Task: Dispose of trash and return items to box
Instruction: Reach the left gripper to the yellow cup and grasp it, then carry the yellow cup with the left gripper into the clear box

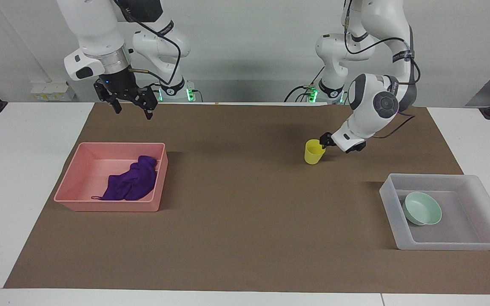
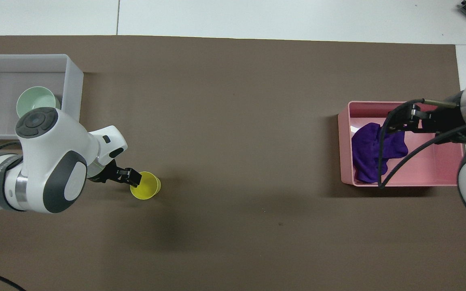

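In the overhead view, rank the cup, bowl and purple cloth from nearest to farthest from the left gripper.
From the left gripper:
1. Cup, right at the fingertips, standing on the mat.
2. Bowl, in the box at the left arm's end.
3. Cloth, in the pink tray at the right arm's end.

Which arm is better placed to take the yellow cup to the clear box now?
The left. The left gripper is at the yellow cup's rim, and the clear box lies at its end. The right gripper waits up near the pink tray.
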`<state>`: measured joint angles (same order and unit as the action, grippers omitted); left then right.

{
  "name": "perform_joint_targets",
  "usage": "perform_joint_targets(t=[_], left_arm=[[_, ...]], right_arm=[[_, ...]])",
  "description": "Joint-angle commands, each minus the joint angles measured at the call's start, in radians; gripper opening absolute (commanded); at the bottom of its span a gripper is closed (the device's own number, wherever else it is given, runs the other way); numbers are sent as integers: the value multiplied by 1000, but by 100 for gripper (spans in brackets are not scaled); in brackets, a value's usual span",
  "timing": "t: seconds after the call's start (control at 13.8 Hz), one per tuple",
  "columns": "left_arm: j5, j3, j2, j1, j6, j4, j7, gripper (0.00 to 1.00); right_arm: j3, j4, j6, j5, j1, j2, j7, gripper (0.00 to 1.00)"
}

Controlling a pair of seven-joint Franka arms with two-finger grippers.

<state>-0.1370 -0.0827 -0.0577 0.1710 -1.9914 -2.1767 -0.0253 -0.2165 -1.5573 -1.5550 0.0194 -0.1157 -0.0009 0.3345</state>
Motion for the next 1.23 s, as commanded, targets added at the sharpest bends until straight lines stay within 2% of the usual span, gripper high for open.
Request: perform_joint_targets(t=[0.0, 0.07, 0.22, 0.29, 0.43, 0.51, 0.65, 0.87, 0.94, 1.09, 1.16], left_arm=[[-53, 18, 4, 38, -43, -20, 16, 88], [-55, 18, -1, 38, -46, -20, 16, 68], [-58, 20, -28, 39, -32, -11, 16, 11], [-58, 20, -31, 38, -24, -11, 16, 0], [-59, 20, -28, 32, -23, -2, 37, 0], [-58, 20, -28, 25, -14, 30, 56, 0], [-59, 30, -19, 12, 84, 130, 79, 0], [-53, 29, -27, -118, 313, 358, 64, 0], [-43, 29, -30, -164, 342, 418, 61, 0], [8, 29, -42, -278, 320, 480, 39, 0], [14, 29, -74, -328, 315, 515, 18, 0]], right_arm=[[-1, 13, 19, -24, -7, 4, -25, 100], [-3, 13, 15, -24, -7, 4, -25, 100], [-1, 14, -3, -24, -7, 6, -25, 100], [-1, 16, -5, -22, -7, 6, -25, 100], [0, 16, -5, -24, -12, 6, -26, 100], [6, 16, -7, -19, -6, 4, -23, 100], [11, 13, -4, -12, 14, 2, -22, 100], [58, 13, -2, -6, 56, 1, -22, 100], [60, 11, -2, -6, 56, 1, -22, 100], [63, 11, -5, -7, 62, 1, -20, 100], [84, 5, -5, -7, 91, 1, -18, 100]])
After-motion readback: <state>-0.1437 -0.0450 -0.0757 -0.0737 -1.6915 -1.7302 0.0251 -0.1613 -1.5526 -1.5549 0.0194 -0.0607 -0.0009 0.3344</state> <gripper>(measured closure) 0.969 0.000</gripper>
